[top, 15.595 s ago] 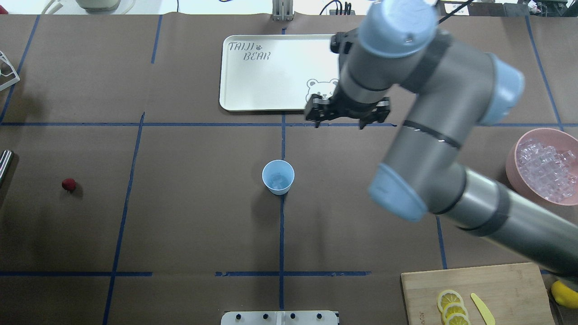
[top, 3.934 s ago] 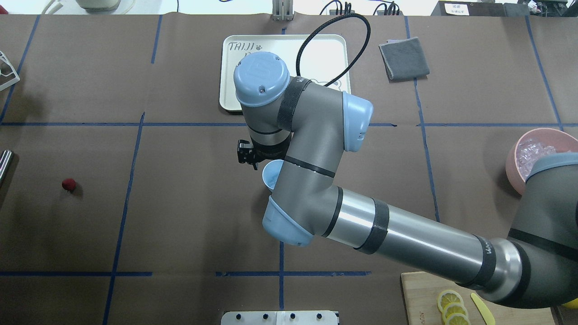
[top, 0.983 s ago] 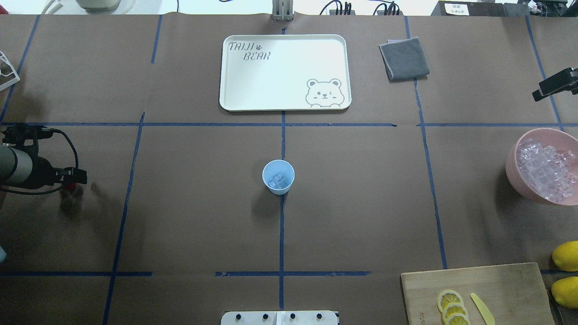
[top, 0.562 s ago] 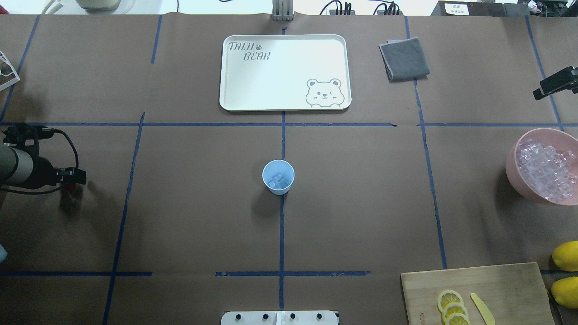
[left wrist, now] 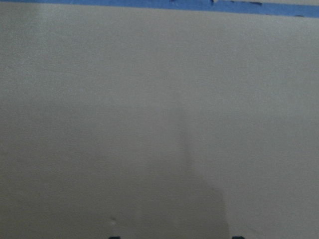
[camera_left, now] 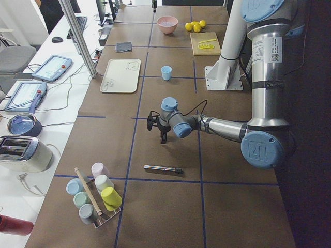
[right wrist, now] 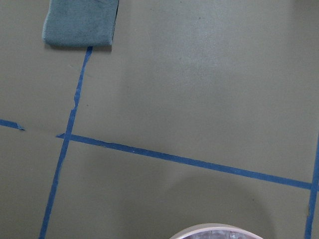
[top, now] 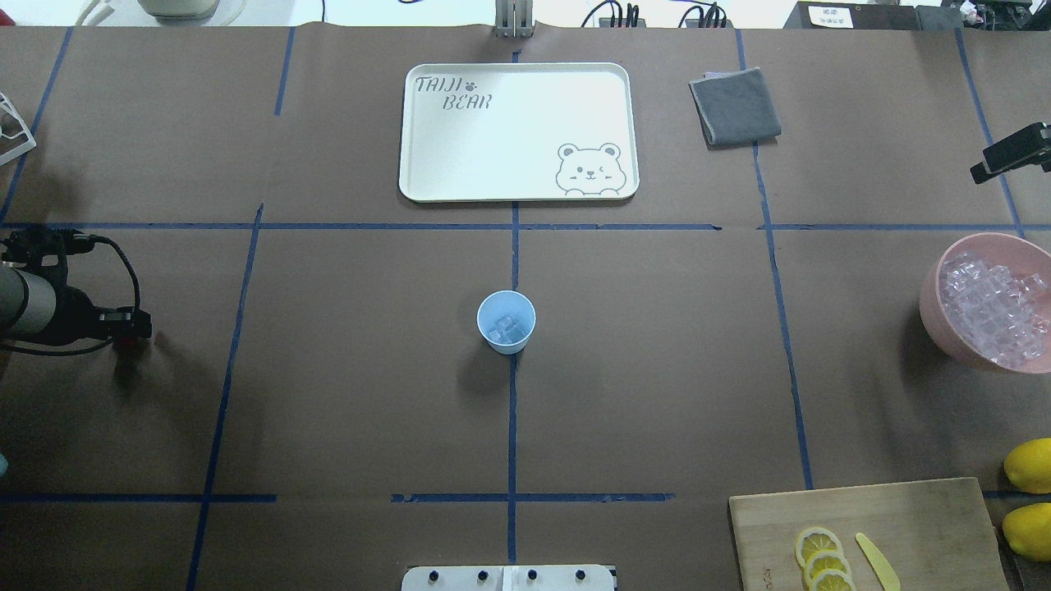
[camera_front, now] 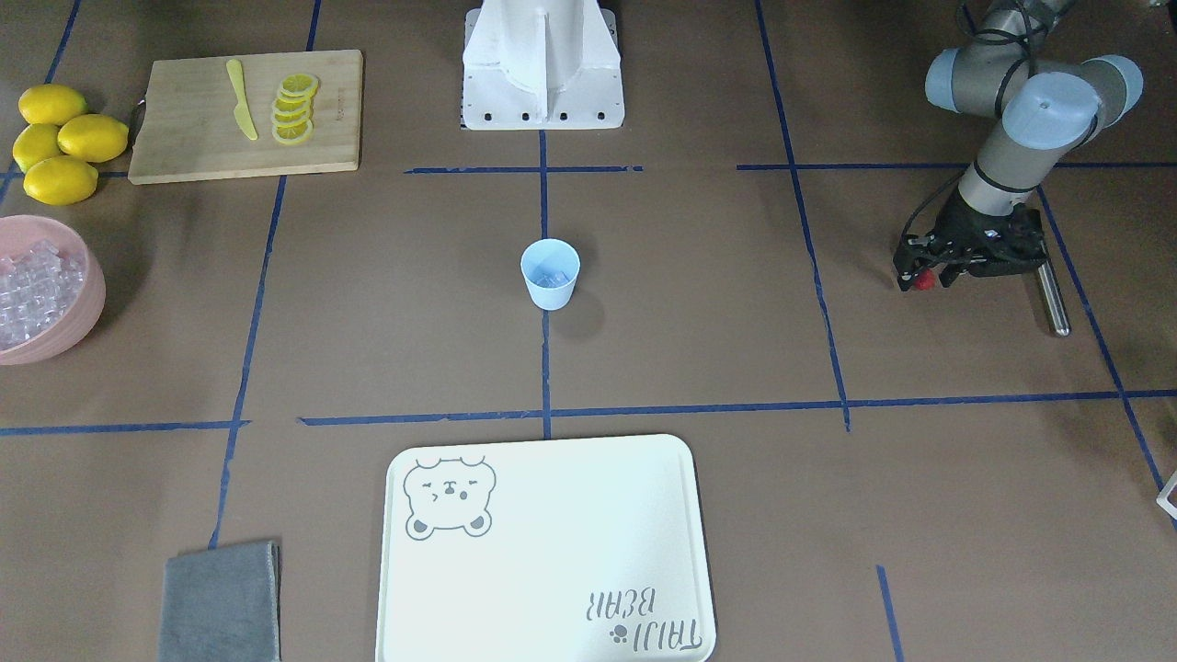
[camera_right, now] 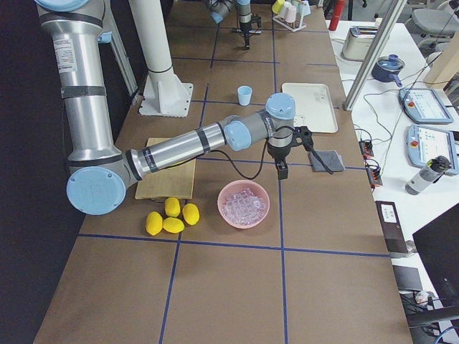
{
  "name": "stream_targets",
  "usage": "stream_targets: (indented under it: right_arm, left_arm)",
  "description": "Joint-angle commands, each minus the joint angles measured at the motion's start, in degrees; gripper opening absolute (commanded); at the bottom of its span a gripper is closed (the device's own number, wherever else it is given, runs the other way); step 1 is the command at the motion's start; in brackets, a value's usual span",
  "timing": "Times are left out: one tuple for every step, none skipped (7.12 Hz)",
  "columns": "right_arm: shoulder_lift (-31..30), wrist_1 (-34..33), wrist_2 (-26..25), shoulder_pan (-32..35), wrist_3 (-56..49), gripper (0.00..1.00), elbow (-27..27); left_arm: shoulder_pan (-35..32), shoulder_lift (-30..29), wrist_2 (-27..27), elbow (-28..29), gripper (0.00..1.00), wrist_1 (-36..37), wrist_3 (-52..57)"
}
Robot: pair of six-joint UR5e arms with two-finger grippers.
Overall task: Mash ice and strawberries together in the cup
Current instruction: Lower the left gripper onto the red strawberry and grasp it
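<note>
The light-blue cup (top: 506, 322) stands at the table's middle with a few clear ice cubes (top: 504, 329) inside; it also shows in the front view (camera_front: 550, 273). More ice (top: 993, 308) fills the pink bowl (top: 932, 300) at the right. The red strawberry (camera_front: 928, 279) lies at the far left, low between the fingers of my left gripper (camera_front: 922, 278). The left wrist view shows the two fingertips (left wrist: 113, 237) wide apart, but that gripper is closing. My right gripper (top: 1011, 153) hangs beyond the bowl at the right edge; its jaws stand wide open.
A white bear tray (top: 517, 131) and a grey cloth (top: 735, 107) lie at the back. A cutting board (top: 870, 533) with lemon slices and a yellow knife, and whole lemons (top: 1028, 465), sit front right. A metal rod (camera_front: 1051, 294) lies beside the left gripper.
My left gripper has come well down and across to the strawberry. The right gripper has moved far to the right. The cup has not moved.
</note>
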Motion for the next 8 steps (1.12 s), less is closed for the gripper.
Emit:
stream_targets:
  right_arm:
    - [-0.13, 0.00, 0.03, 0.00, 0.00, 0.99, -0.04]
    - [-0.22, 0.00, 0.03, 0.00, 0.09, 0.99, -0.04]
    - [-0.31, 0.00, 0.03, 0.00, 0.00, 0.99, 0.05]
    - [-0.31, 0.00, 0.03, 0.17, 0.00, 0.99, -0.04]
    - [-1.53, 0.43, 0.20, 0.70, -0.09, 0.99, -0.04]
    - [-3.37, 0.79, 0.12, 1.49, -0.52, 0.99, 0.05]
    - [-6.60, 2.62, 1.16, 3.32, -5.23, 0.99, -0.39]
    - [-8.64, 2.64, 1.26, 5.43, -8.40, 0.99, -0.57]
  left_arm:
    - [-0.15, 0.11, -0.04, -0.06, 0.41, 0.07, 0.07]
    - [-0.24, 0.11, -0.04, -0.15, 0.20, 0.07, 0.07]
    - [-0.59, 0.19, -0.12, -0.67, 0.08, 0.07, 0.07]
    - [-0.68, 0.98, -1.08, -3.37, 0.00, 0.85, -0.02]
    - [-2.16, 2.12, -5.01, -4.96, 0.00, 0.95, 0.07]
    - [-6.70, 1.95, -7.31, -4.98, 0.00, 1.38, 0.16]
    - [-7.79, 1.08, -9.33, -5.24, 0.00, 3.13, 0.16]
    - [-7.88, -2.93, -9.44, -6.03, 0.00, 7.67, 0.16]
